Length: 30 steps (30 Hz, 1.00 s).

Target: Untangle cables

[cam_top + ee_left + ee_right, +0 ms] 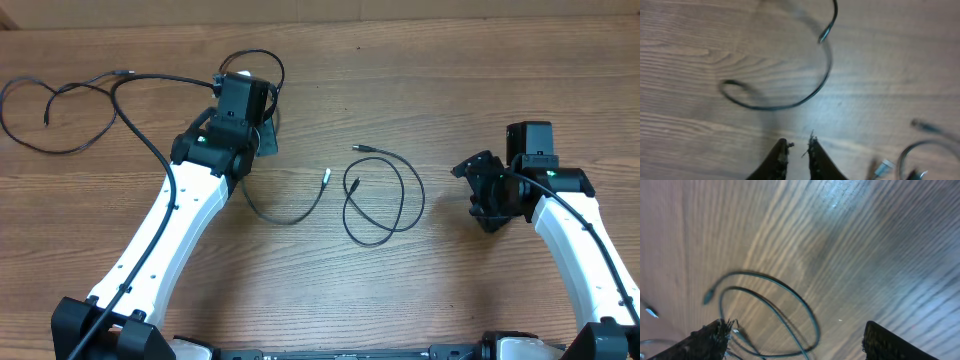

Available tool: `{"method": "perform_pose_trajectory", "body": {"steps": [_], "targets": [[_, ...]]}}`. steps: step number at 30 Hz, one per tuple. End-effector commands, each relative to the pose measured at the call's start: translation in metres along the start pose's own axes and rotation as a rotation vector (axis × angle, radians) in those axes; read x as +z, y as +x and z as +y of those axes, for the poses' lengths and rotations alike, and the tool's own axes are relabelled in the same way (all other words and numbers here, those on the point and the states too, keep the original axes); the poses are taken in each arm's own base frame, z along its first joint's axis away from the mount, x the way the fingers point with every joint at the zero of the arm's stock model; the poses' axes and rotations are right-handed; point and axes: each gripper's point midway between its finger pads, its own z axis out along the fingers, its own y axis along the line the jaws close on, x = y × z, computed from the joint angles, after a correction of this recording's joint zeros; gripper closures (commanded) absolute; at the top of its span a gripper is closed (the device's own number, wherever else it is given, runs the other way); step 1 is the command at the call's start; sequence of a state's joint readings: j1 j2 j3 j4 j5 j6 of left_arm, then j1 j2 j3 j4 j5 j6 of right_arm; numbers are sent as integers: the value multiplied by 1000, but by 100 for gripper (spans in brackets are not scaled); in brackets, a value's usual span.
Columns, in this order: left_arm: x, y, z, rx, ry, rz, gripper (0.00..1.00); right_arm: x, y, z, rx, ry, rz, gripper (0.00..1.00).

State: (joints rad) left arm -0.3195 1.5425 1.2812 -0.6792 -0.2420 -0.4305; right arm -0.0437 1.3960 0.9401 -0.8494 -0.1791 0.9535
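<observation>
Three thin black cables lie apart on the wooden table. One makes a loose loop at the far left [45,115]. A second curves round my left gripper [264,138] and ends in a silvery tip [325,175]. The third is a double loop in the middle [385,200]. In the left wrist view, my left gripper [799,142] has its fingers nearly together with nothing between them, and a curved cable [805,97] lies ahead on the table. My right gripper [478,192] is wide open and empty to the right of the middle loop. In the right wrist view it [795,330] hangs beside that loop [807,317].
A thicker black arm cable [140,130] runs along the left arm across the table's left side. The table's back edge [400,18] is at the top. Bare wood lies between the middle loop and the right arm.
</observation>
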Motion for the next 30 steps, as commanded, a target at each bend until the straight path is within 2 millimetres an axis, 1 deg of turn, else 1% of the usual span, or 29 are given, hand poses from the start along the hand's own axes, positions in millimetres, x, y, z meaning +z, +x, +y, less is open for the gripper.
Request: {"method": "perform_pose_trajectory", "body": {"steps": [1, 2, 4, 6, 8, 9, 12, 14, 18, 20, 23, 25, 27, 28, 30], "targets": [[-8, -7, -1, -173, 20, -33, 64, -2, 4, -6, -72, 22, 7, 10], [-8, -3, -9, -190, 61, -5, 53, -2, 6, -9, -69, 34, 15, 8], [-9, 5, -19, -187, 120, 41, 41, -2, 7, -11, -67, 42, 20, 7], [-11, 8, -26, -186, 158, 63, 25, -2, 7, -11, -67, 42, 21, 5], [-10, 5, -22, -188, 137, 45, 4, -2, 7, -11, -67, 41, 20, 3], [-9, 2, -17, -200, 107, 24, 0, -2, 7, -11, -67, 42, 20, 3], [-8, -5, 0, -353, 25, -19, 0, -2, 8, -12, -67, 44, 22, 3], [-7, -4, 0, -438, 23, -14, 0, -2, 8, -12, -67, 43, 21, 2], [-5, 5, 4, -563, -5, 21, 1, -2, 8, -12, -67, 44, 22, 2], [1, 14, 6, -643, -33, 51, 1, -2, 8, -12, -67, 43, 21, 2], [18, 22, 4, -663, -58, 79, 1, -2, 7, -12, -67, 43, 21, 0], [35, 25, -1, -660, -58, 95, 0, -2, 7, -12, -67, 43, 21, 0], [54, 25, -6, -631, -51, 94, 1, -2, 7, -12, -67, 43, 21, 0], [64, 23, -9, -589, -40, 82, 1, -2, 8, -12, -67, 43, 21, 0], [79, 20, -14, -542, -26, 68, 0, -2, 7, -12, -67, 43, 21, 0]]}}
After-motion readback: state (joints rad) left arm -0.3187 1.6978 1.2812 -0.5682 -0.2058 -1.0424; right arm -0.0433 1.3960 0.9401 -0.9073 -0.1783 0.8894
